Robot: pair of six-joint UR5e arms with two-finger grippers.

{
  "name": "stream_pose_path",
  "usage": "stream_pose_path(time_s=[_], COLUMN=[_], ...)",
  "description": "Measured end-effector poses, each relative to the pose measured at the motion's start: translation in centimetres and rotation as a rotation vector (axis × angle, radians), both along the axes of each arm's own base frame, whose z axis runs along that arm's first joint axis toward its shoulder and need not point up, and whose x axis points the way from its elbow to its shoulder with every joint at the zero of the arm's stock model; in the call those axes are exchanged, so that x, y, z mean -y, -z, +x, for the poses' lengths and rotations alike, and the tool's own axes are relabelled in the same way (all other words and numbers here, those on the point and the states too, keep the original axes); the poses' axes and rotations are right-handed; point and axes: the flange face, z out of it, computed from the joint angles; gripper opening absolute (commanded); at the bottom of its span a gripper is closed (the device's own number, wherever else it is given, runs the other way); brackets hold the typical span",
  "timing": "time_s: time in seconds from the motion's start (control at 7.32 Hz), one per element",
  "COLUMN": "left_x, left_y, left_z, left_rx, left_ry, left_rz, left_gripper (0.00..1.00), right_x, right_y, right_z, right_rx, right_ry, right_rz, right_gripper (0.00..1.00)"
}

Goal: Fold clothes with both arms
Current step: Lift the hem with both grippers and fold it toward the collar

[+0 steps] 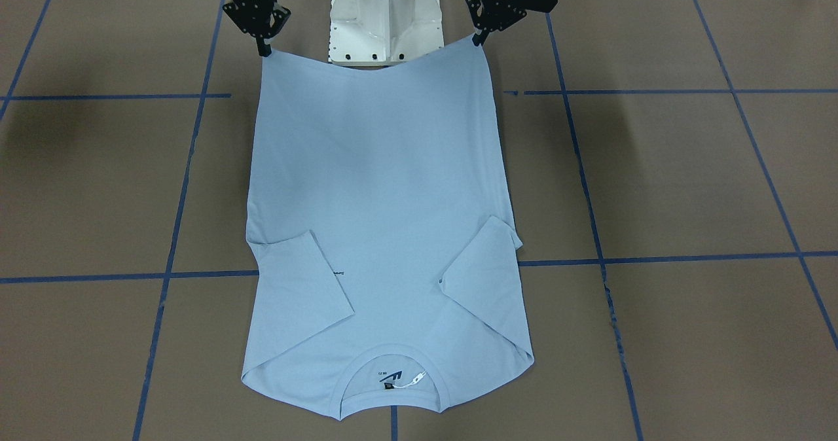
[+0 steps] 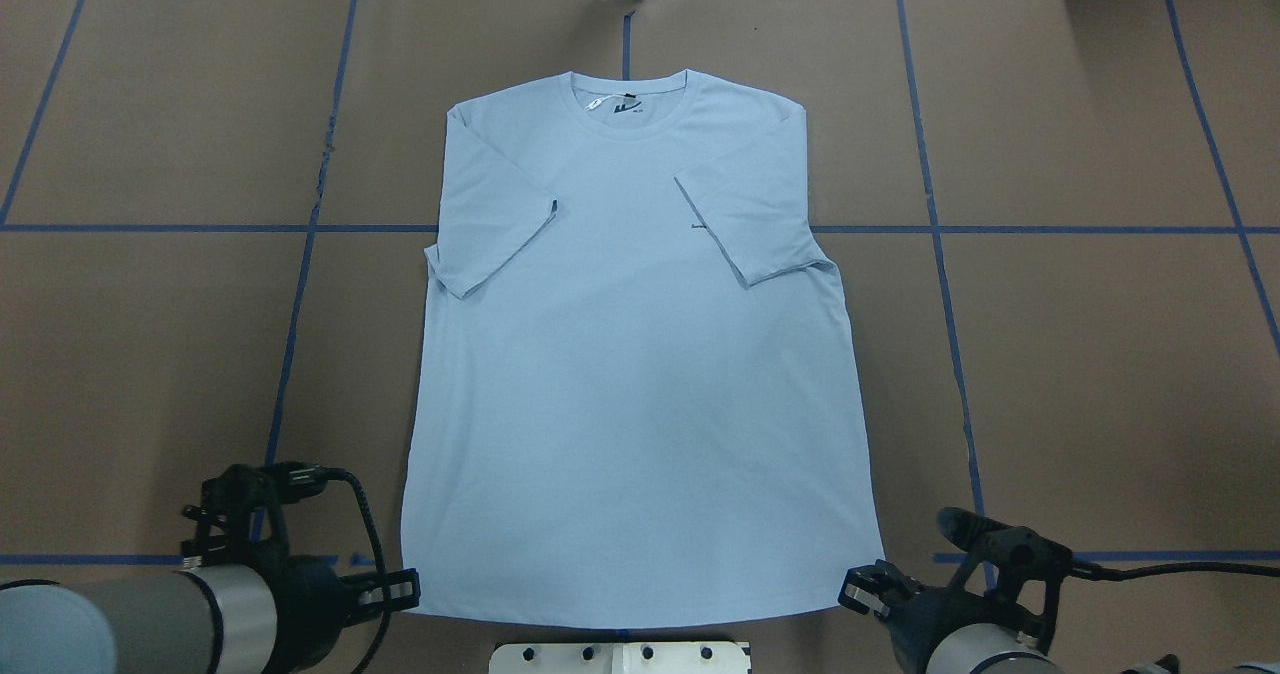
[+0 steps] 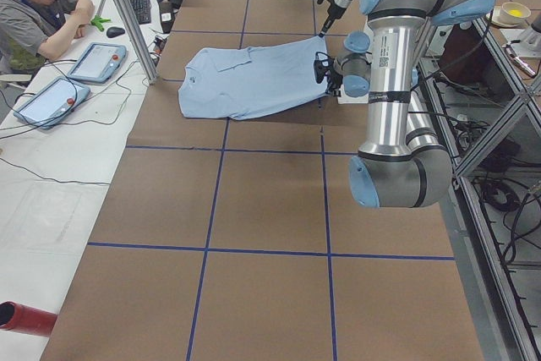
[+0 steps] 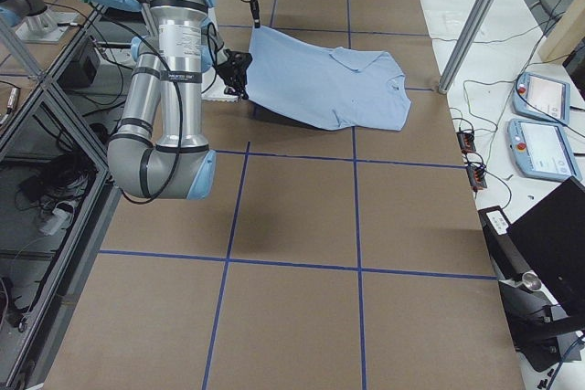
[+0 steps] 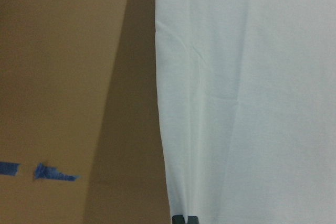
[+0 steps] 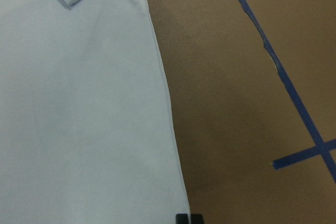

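Light blue T-shirt (image 2: 640,354) lies front-up on the middle of the worktop (image 2: 1080,374), collar toward 12 o'clock and both sleeves folded inward. My left tool (image 1: 480,37) is clamped on its 7 o'clock hem corner and my right tool (image 1: 264,50) on the 5 o'clock corner, both corners raised.

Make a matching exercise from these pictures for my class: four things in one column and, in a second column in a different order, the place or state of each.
Column one
1. light blue short-sleeved T-shirt
2. left arm's black two-finger claw
3. two short sleeves
4. white pedestal base

Column two
A. folded inward onto the shirt's body
B. standing at the robot's edge of the brown table
C. shut on one hem corner
D. collar end flat on the table, hem end lifted

Pairs: 1-D, 2-C, 3-A, 4-B
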Motion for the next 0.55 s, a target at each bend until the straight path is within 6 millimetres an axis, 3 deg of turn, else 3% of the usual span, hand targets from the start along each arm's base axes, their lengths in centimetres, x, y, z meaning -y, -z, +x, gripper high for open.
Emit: stream_pose_path(time_s=[0.14, 0.27, 0.41, 0.55], left_x=[-0.7, -0.7, 0.2, 1.9], left_y=[3.5, 5.8, 7.4, 8.3], left_z=[-4.5, -7.8, -9.3, -9.5], left_rx=[-0.006, -0.008, -0.012, -0.008], left_ry=[-0.053, -0.079, -0.079, -0.062], left_rz=[-0.024, -0.036, -0.013, 0.045], left_gripper=[0.0, 0.0, 0.0, 0.0], right_x=[0.0, 0.4, 1.4, 3.2], right_y=[2.5, 4.1, 5.5, 6.7], right_z=[2.7, 4.0, 4.5, 4.6], right_rx=[0.023, 0.042, 0.059, 0.071], right_ry=[0.024, 0.041, 0.056, 0.064], right_rz=[-0.015, -0.016, -0.004, 0.013], right_gripper=[0.0, 0.0, 0.0, 0.0])
